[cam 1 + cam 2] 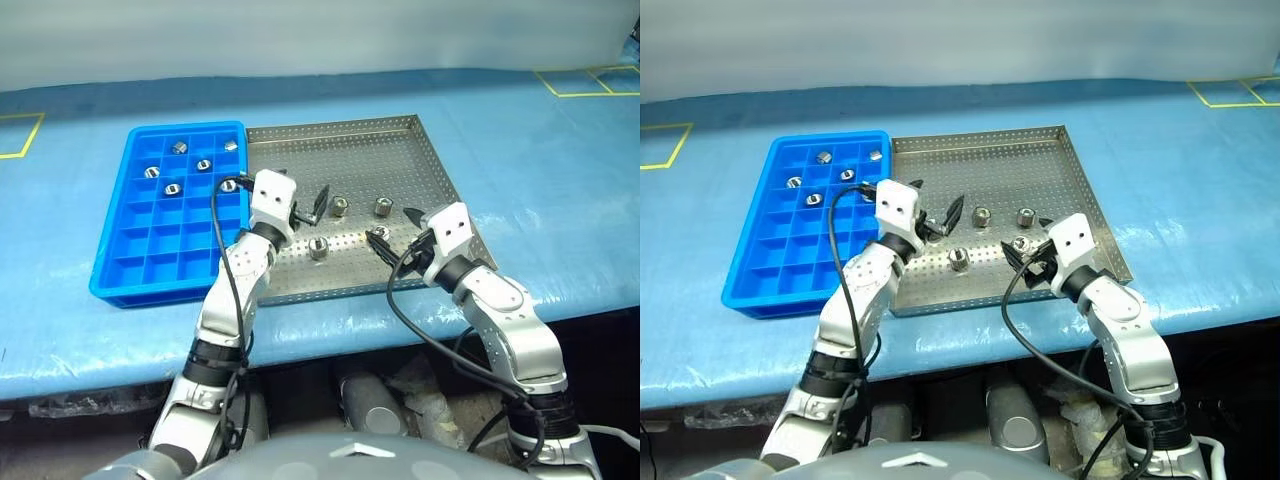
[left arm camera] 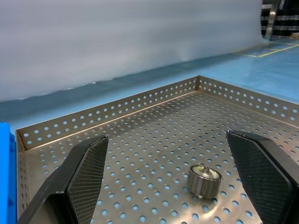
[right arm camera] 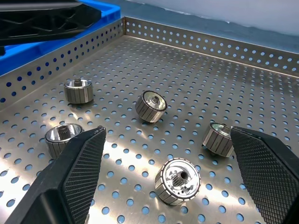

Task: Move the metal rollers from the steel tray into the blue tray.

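Already five rollers (image 1: 203,165) sit in the blue tray (image 1: 120,268) at left; five remain on the steel tray (image 1: 430,150) beside it; the left gripper (image 1: 300,208) hangs wide and empty above one (image 1: 318,247); the right gripper (image 1: 398,232), equally wide, brackets another (image 1: 379,236); best to centre each piece between the fingers, then close squarely.

My black, cross-hatched fingertips (image 3: 79,172) frame shiny silver ribbed rollers (image 3: 177,181) on a grey steel tray (image 1: 400,150) dotted with round holes; upper left, a bright blue gridded tray (image 1: 130,240) sits on a blue table cover (image 1: 560,180) with yellow lines.
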{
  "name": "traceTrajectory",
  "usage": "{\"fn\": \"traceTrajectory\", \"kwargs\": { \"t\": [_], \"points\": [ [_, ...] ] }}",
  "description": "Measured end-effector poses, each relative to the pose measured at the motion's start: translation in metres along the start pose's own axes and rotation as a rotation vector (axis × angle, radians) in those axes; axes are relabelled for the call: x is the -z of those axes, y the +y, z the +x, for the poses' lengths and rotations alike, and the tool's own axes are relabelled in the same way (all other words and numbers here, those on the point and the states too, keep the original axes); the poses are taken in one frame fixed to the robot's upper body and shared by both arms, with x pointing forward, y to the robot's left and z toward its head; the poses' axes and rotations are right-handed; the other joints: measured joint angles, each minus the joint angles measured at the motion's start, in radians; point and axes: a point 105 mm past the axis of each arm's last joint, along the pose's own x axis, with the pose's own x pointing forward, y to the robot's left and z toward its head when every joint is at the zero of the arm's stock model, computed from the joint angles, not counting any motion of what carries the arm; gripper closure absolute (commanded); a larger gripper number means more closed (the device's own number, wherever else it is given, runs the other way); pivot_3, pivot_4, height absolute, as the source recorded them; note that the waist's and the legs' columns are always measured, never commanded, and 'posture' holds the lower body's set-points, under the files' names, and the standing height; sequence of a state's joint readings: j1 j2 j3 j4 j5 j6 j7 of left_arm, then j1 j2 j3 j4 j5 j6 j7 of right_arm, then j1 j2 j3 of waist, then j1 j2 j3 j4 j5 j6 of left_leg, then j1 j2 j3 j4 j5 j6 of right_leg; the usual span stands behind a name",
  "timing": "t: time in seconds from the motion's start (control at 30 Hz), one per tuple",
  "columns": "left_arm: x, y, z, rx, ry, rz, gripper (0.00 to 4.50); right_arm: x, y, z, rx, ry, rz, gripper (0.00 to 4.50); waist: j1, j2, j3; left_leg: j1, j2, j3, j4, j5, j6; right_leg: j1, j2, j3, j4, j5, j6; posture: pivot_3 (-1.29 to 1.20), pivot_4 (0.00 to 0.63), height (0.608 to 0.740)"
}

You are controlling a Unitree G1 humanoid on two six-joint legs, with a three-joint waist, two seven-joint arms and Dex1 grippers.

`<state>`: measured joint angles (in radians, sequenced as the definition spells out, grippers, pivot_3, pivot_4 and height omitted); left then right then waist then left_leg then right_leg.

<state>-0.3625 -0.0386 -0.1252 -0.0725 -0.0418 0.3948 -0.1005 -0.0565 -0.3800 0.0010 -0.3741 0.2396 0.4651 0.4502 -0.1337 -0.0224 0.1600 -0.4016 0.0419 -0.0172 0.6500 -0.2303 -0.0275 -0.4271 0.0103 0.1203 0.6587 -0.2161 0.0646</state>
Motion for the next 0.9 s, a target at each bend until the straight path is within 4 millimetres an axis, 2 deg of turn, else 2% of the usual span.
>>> {"fn": "traceTrajectory", "kwargs": {
  "t": [0.13, 0.3, 0.63, 0.73, 0.9],
  "points": [
    [0.016, 0.005, 0.004, -0.065, 0.091, -0.036, 0.03, 0.000, 0.000, 0.000, 0.002, 0.001, 0.001, 0.03, -0.002, 0.000, 0.000, 0.000, 0.000, 0.000, 0.000, 0.000, 0.000, 0.000, 0.000, 0.000, 0.000, 0.001, 0.003, -0.14, 0.150, 0.740],
    [0.048, 0.010, 0.004, -0.138, 0.296, -0.060, 0.03, 0.001, -0.001, 0.000, 0.011, 0.003, 0.002, 0.03, -0.003, 0.000, 0.000, 0.000, 0.000, 0.000, 0.000, 0.000, 0.000, 0.000, 0.000, 0.000, 0.000, 0.001, 0.002, -0.14, 0.150, 0.740],
    [0.063, 0.009, 0.002, -0.156, 0.453, -0.118, 0.03, 0.001, -0.002, -0.001, 0.013, 0.004, 0.000, 0.03, -0.013, -0.001, 0.000, -0.001, -0.001, -0.001, -0.001, 0.000, 0.000, -0.001, 0.000, 0.000, -0.001, 0.002, 0.004, -0.14, 0.150, 0.740],
    [0.065, 0.010, 0.001, -0.171, 0.469, -0.144, 0.64, 0.001, -0.002, -0.001, 0.013, 0.004, 0.000, 0.00, -0.013, -0.001, 0.000, -0.001, -0.001, -0.001, 0.000, 0.000, 0.000, 0.000, 0.000, 0.000, -0.001, 0.002, 0.004, -0.14, 0.150, 0.740],
    [0.066, 0.007, 0.001, -0.171, 0.473, -0.161, 2.28, 0.001, -0.002, -0.001, 0.014, 0.004, 0.000, 0.00, -0.013, -0.001, 0.000, -0.001, -0.001, -0.001, 0.000, 0.000, 0.000, 0.000, 0.000, 0.000, -0.001, 0.002, 0.004, -0.14, 0.150, 0.740]
  ]
}}
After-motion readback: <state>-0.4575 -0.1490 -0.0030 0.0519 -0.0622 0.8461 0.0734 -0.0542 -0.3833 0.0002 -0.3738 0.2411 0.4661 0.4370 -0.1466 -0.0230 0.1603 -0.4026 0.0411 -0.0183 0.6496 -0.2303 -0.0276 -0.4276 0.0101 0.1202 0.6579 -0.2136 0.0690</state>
